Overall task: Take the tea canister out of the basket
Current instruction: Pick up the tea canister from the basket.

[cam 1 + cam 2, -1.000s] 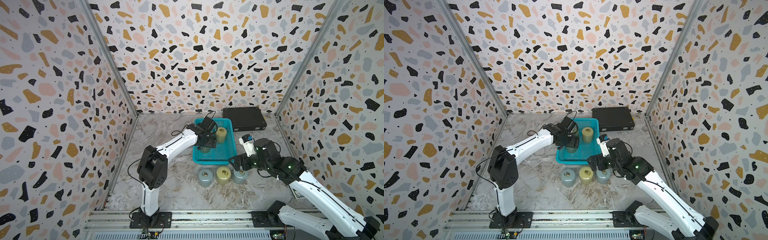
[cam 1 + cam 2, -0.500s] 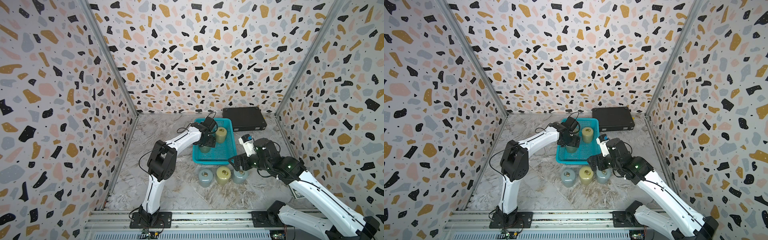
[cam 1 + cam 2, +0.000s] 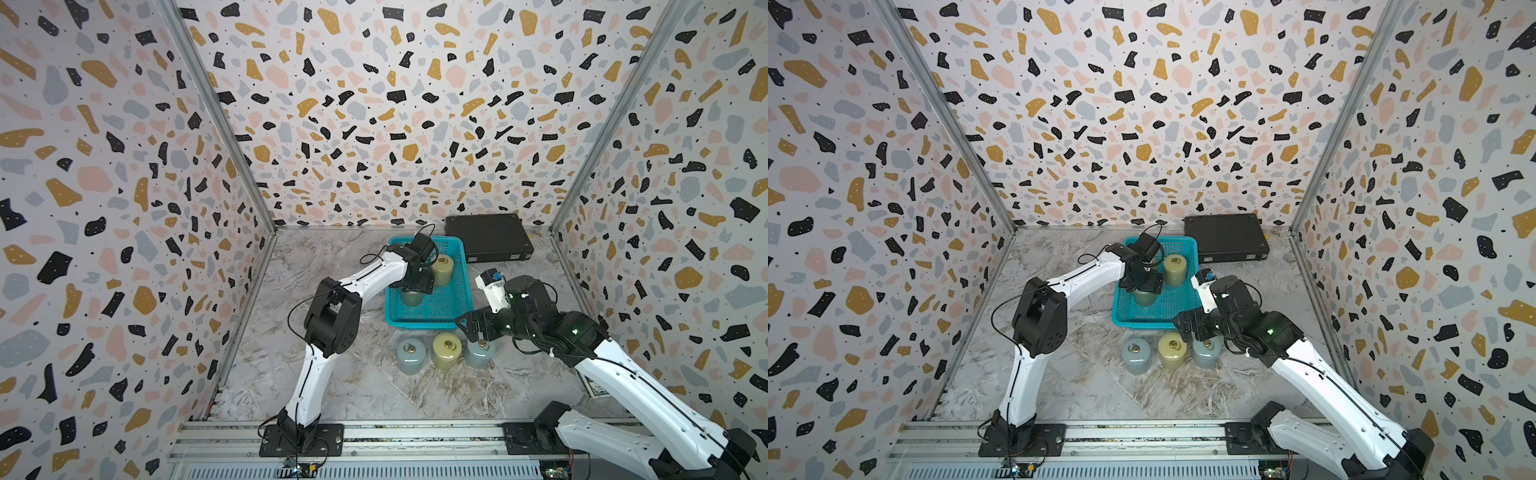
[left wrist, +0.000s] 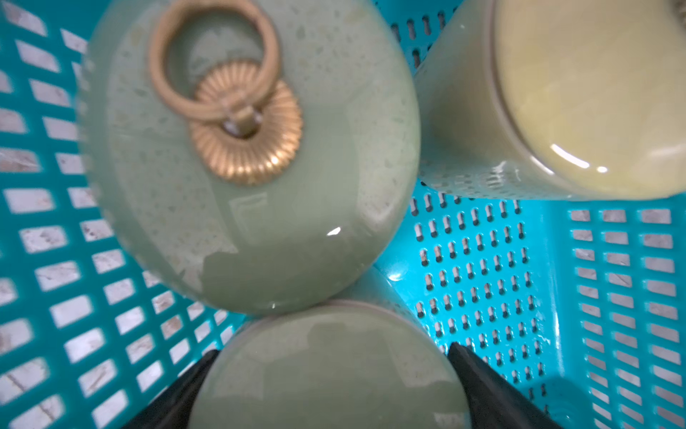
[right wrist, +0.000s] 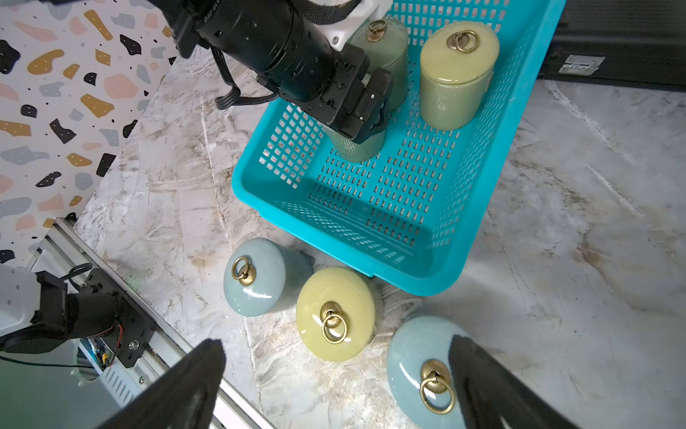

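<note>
Canister [image 4: 326, 371] stands in the basket [image 4: 612, 297] between the left jaws — spread wide, grip unclear.

Left gripper [image 3: 417, 286] above green canister [image 3: 411, 300] in basket [image 3: 428, 323]

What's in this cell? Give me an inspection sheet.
Surface: marbled tabletop, flat.
Job's things: teal basket holds an olive canister, a rear green canister and a front green canister; outside stand a grey canister, a yellow canister, a blue canister.
Clutter: flat black case beyond the basket's far corner.
Grippers: left gripper astride the front green canister, grip uncertain; right gripper open over the blue canister.
Cables: black cable loops off the left wrist.
Surroundings: terrazzo walls, front rail.
</note>
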Robot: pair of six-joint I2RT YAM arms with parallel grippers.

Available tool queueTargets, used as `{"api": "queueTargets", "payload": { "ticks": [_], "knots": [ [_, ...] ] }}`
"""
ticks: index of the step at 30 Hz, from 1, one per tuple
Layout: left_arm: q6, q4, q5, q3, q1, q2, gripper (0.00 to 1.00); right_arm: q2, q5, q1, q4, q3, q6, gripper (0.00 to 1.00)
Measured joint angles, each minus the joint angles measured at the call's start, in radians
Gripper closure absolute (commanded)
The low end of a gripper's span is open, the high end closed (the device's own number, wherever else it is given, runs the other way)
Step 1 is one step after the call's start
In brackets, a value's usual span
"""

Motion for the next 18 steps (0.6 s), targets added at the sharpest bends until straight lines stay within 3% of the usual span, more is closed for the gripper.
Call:
{"api": "queueTargets", "payload": {
  "ticks": [18],
  "knots": [
    [0.013, -0.118, -0.031, 0.054, 0.002, 0.067, 0.1, 0.011, -0.004, 0.0, 0.0, 0.0, 0.0, 0.01]
  ]
}}
